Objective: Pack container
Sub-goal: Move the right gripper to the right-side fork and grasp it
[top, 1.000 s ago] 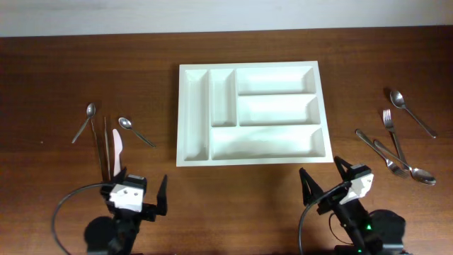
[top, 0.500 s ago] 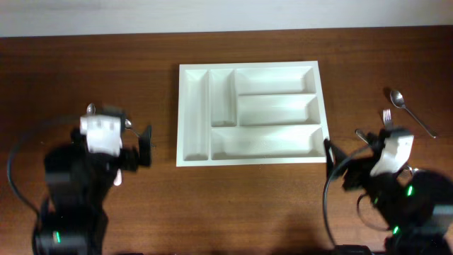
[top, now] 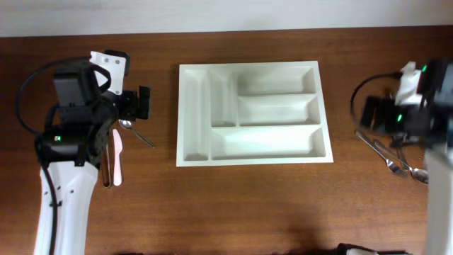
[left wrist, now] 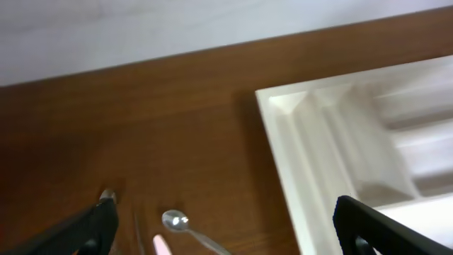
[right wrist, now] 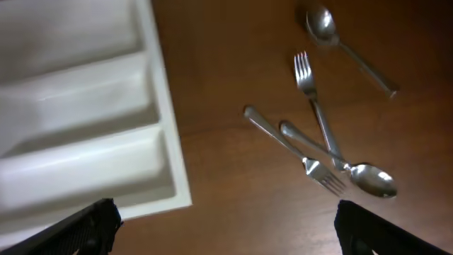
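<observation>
The white five-compartment container (top: 251, 160) lies empty at the table's middle; its rim also shows in the left wrist view (left wrist: 277, 134) and the right wrist view (right wrist: 167, 134). My left gripper (top: 133, 106) is open and empty above the left cutlery: a small spoon (left wrist: 175, 221), a white knife (top: 116, 159) and a second spoon's bowl (left wrist: 107, 194). My right gripper (top: 375, 115) is open and empty above the right cutlery: a spoon (right wrist: 340, 42), a fork (right wrist: 315, 106), a second fork (right wrist: 290, 149) and a second spoon (right wrist: 354, 170). My arms hide part of each pile in the overhead view.
Thin dark sticks (top: 106, 166) lie beside the white knife. The table's far edge meets a pale wall (left wrist: 177, 28). Bare brown wood (top: 248, 205) runs along the front of the container.
Both arms have swung from the front edge outward and toward the back: the left one over the left cutlery, the right one over the right cutlery. Both grippers stay open.
</observation>
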`<move>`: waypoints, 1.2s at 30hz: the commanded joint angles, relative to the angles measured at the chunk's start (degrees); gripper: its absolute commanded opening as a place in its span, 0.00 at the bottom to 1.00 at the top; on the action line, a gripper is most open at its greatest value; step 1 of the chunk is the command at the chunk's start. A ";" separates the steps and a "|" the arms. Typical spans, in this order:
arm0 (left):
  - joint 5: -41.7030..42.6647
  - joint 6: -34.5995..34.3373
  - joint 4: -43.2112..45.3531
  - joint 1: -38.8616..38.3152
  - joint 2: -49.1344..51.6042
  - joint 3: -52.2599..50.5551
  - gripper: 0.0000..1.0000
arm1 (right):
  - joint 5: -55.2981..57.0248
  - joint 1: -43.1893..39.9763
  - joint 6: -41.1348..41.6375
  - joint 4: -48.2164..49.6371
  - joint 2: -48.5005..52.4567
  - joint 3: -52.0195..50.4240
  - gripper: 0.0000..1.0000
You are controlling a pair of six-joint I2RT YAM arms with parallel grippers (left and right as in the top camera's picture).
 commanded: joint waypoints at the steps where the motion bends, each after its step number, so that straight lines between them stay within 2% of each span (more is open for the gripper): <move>1: -7.98 0.94 0.20 -0.11 1.51 1.46 0.99 | -6.29 -4.90 -0.55 -0.17 7.85 2.34 0.99; 5: -9.79 0.94 -1.11 -0.11 2.97 1.44 0.99 | -7.34 -9.94 1.11 1.70 16.37 2.32 0.99; 12: -9.77 0.94 -4.02 -0.11 4.74 1.44 0.99 | -9.62 -16.92 14.47 9.75 25.99 2.32 0.99; 14: -9.77 0.92 -4.02 -0.11 4.76 1.44 0.99 | -11.85 -17.68 14.32 11.89 27.28 2.32 0.99; 18: -9.77 0.92 -4.02 -0.11 4.76 1.44 0.99 | -9.64 -17.97 5.27 16.22 28.96 2.32 0.99; 23: -9.77 0.92 -4.00 -0.11 4.76 1.44 0.99 | -8.98 -17.03 -13.77 23.26 29.46 2.29 1.00; 26: -9.77 0.92 -4.02 -0.11 4.76 1.44 0.99 | -8.00 -16.90 -21.20 24.04 29.51 2.29 0.95; 28: -9.77 0.94 -4.00 -0.11 4.76 1.44 0.99 | -4.76 -16.96 -22.29 23.32 29.88 2.27 0.82; 29: -9.77 0.94 -4.02 -0.11 4.76 1.44 0.99 | -3.82 -16.96 -22.29 23.08 30.14 2.21 0.80; 36: -9.77 0.92 -4.02 -0.11 4.76 1.44 0.99 | -1.16 -16.90 -22.23 17.46 34.77 1.97 0.78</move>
